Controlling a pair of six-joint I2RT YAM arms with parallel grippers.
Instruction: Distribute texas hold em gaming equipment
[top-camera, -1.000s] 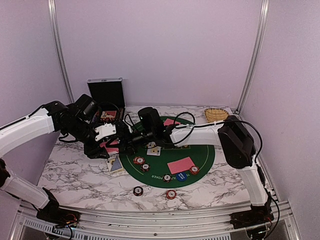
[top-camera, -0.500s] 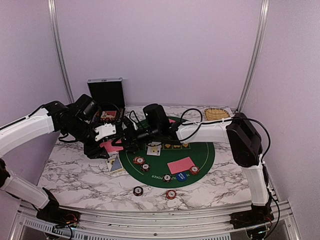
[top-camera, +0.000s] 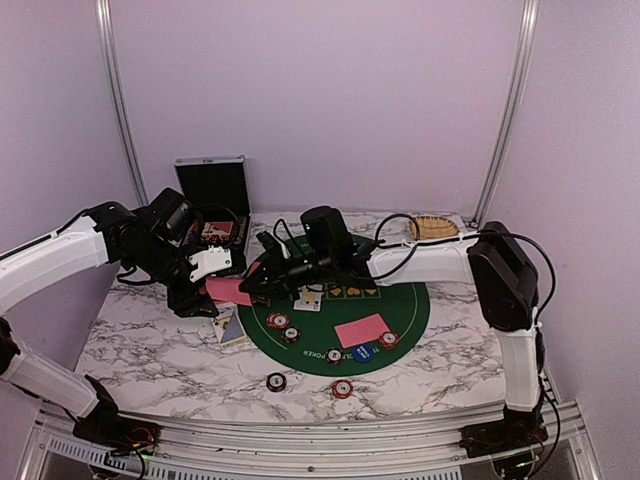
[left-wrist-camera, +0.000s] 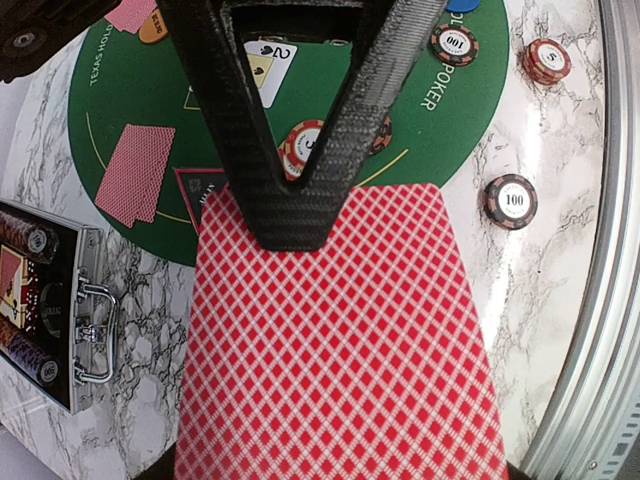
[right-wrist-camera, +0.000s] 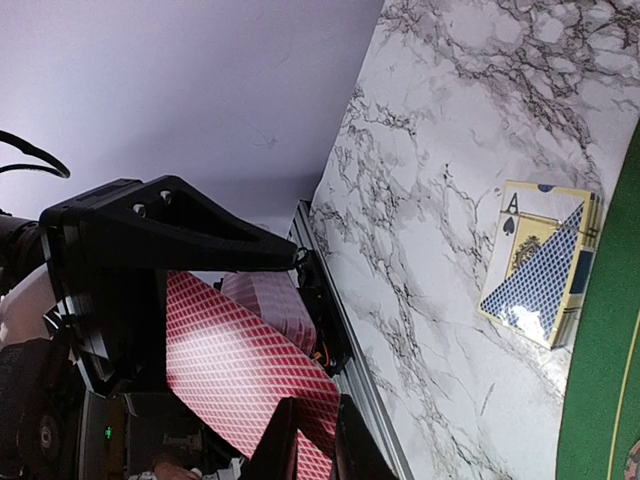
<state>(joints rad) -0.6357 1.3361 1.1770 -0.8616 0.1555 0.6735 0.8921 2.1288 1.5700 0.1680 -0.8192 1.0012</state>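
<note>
Left end effector (left-wrist-camera: 295, 225) is clamped shut on a stack of red-backed cards (left-wrist-camera: 330, 350), held in the air over the left edge of the green mat (top-camera: 405, 310), above the desk (top-camera: 150, 350)

Right end effector (right-wrist-camera: 312, 410) is reached across to that stack. Its fingers are seen narrowly apart at the stack's edge, with red card back showing in the gap. Whether a card is actually pinched cannot be told

Laid out on the mat:
- one face-down card (top-camera: 361, 330), right of centre
- a two of spades (left-wrist-camera: 268, 62), face up near the middle
- two chips (top-camera: 283, 326) at the near-left side
- a blue button (top-camera: 362, 352) at the near rim, with a chip on either side of it

Off the mat:
- a small pile of blue-backed cards (right-wrist-camera: 540, 265) with an ace showing is lying on the desk just beside the mat's left rim
- two more chips (top-camera: 275, 381) are lying on the bare desk in front of the mat

A black case (top-camera: 212, 185) is standing open at the far left, and a basket (top-camera: 433, 228) is placed at the far right corner
</note>
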